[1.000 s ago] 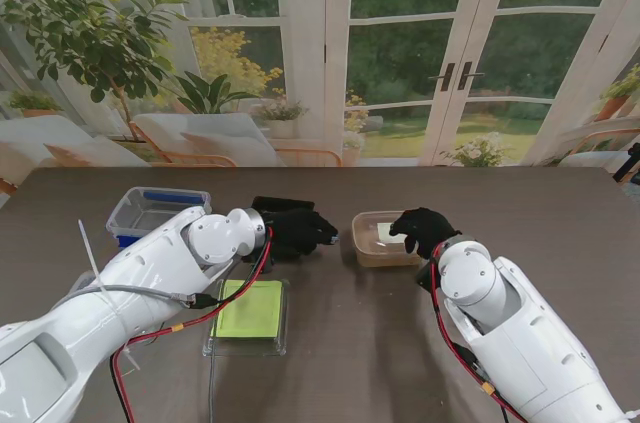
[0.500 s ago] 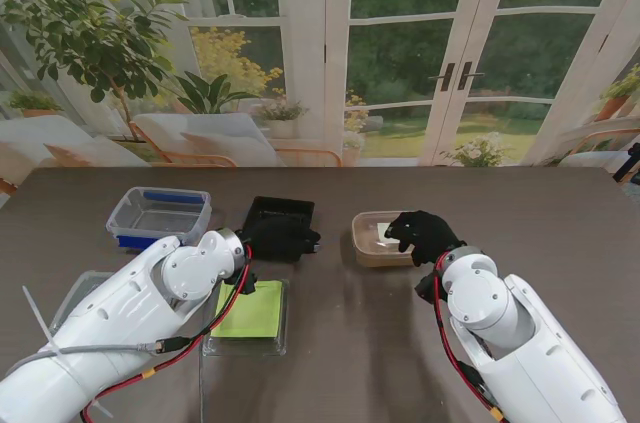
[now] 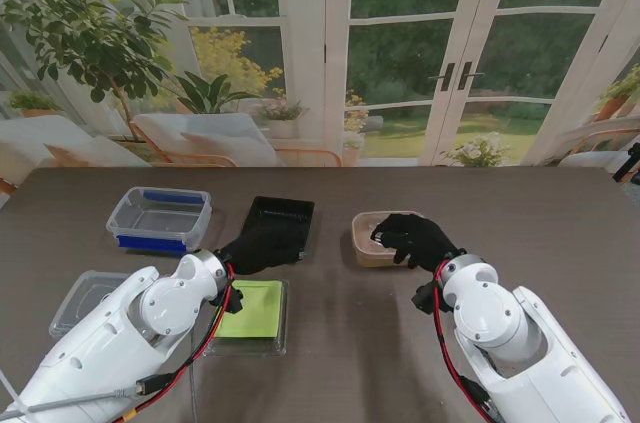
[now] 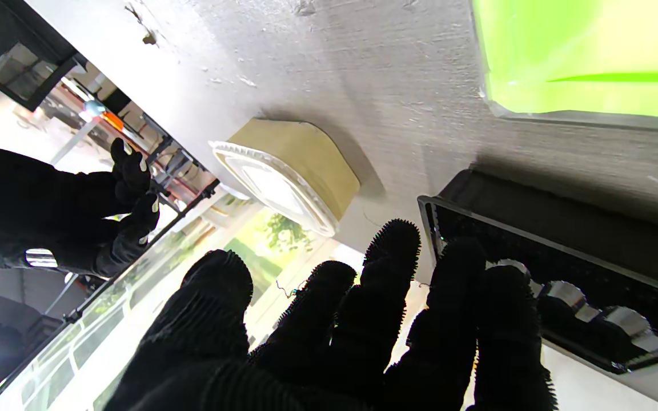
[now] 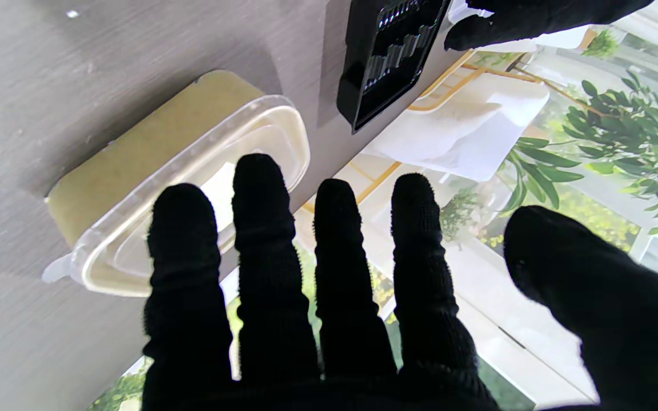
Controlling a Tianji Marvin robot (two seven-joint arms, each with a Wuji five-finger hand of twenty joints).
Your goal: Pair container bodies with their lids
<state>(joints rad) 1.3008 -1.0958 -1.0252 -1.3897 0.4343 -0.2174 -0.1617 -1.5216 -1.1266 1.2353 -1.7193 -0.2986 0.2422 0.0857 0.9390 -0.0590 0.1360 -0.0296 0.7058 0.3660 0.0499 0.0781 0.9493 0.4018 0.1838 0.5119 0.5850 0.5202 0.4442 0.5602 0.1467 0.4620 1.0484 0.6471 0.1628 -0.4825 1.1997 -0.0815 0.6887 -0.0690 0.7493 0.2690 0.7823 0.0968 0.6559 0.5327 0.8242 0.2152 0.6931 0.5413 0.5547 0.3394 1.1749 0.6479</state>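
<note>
A tan container (image 3: 368, 246) with a clear lid (image 5: 203, 171) stands right of centre. My right hand (image 3: 412, 238) hovers over it, open, fingers straight (image 5: 260, 228); whether it touches the lid I cannot tell. A black tray (image 3: 283, 217) lies left of it, also in the left wrist view (image 4: 563, 240). My left hand (image 3: 255, 248) is at the tray's near edge, open and holding nothing, fingers spread (image 4: 386, 274). A clear container with a lime-green sheet (image 3: 250, 311) lies nearer to me. A clear container with a blue base (image 3: 160, 218) stands at far left.
A clear plastic piece (image 3: 85, 298) lies at the left, beside my left arm. Red and black cables hang along both forearms. The far table edge meets glass doors and plants.
My left arm has drawn back toward me, uncovering the black tray. My right hand has slid slightly left, farther over the tan container's lid.
</note>
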